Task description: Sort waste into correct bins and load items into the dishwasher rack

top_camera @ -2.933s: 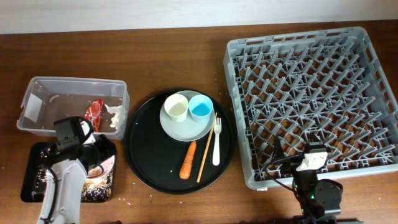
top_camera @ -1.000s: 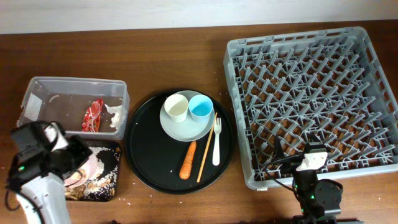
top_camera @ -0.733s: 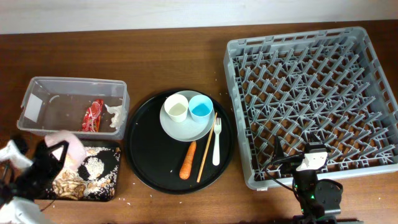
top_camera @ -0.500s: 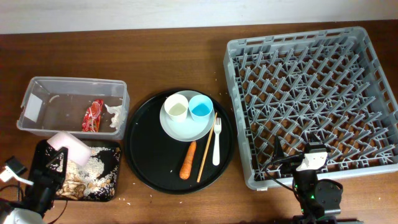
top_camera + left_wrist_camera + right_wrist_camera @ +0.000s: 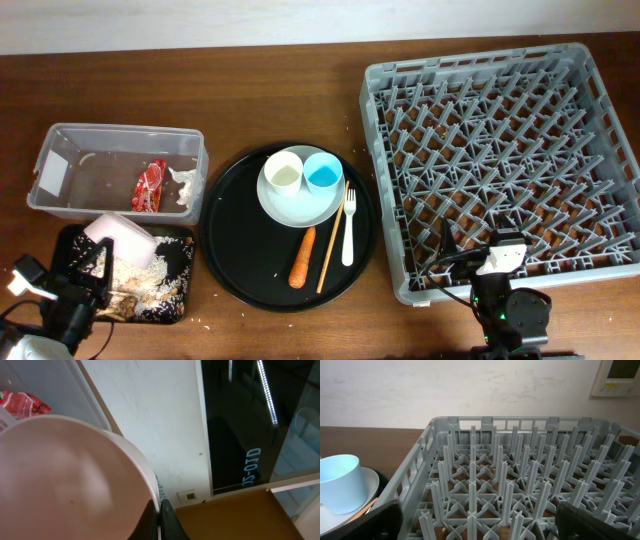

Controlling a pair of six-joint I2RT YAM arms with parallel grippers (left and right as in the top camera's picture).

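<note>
My left gripper point(image 5: 88, 268) is shut on the rim of the white bowl point(image 5: 120, 237), held tilted over the shallow black tray point(image 5: 178, 300), where rice and brown bits point(image 5: 145, 272) lie. In the left wrist view the bowl point(image 5: 65, 480) fills the lower left of the frame and the gripper point(image 5: 159, 520) pinches its edge. The clear tub point(image 5: 60, 205) holds the red wrapper point(image 5: 150, 185) and tissue point(image 5: 183, 186). The plate point(image 5: 310, 210) carries the cream cup point(image 5: 284, 173) and blue cup point(image 5: 323, 173). Carrot point(image 5: 303, 257), chopsticks point(image 5: 333, 240) and fork point(image 5: 349, 228) lie beside it. My right gripper point(image 5: 497, 268) is open at the rack point(image 5: 500, 150).
The plate, cups, carrot and cutlery sit on a large round black tray point(image 5: 235, 245) between the bins and the rack. The right wrist view shows the rack's pegs point(image 5: 520, 485) straight ahead and the blue cup point(image 5: 337, 482) at left. A few rice grains lie on the table by the black tray.
My left arm has risen and moved a little to the left, tipping the bowl. Rice and brown bits now lie spread in the black tray. The right arm has not moved.
</note>
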